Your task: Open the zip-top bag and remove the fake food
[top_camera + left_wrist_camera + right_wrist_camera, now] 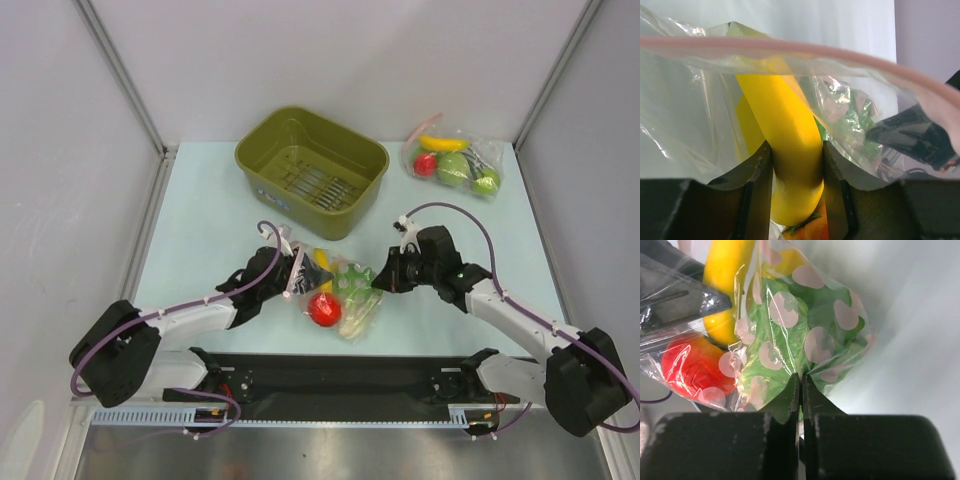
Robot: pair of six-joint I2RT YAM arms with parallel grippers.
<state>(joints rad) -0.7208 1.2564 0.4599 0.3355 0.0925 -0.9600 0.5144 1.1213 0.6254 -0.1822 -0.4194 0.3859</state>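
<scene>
Quick status from us. The bag (340,290) hangs between our two tools, and its mouth looks open already. In the left wrist view the pink zip strip (790,47) arcs over the left tool (797,152). That tool sits inside the mouth, clamped on the banana (777,100).

The right tool (800,385) has its fingers pressed together on a fold of plastic at the bag's other end, just under the cabbage (800,325). We reckon it's there to anchor the bag while the other side pulls. The red fruit (690,365) is off to that tool's left, and a small yellow piece (784,260) is up past the cabbage, both behind plastic.

So we'd call the opening part done and the emptying barely started. As far as we can see nothing's out of the bag yet, so all four pieces are left to pull, banana first by the look of it.
</scene>
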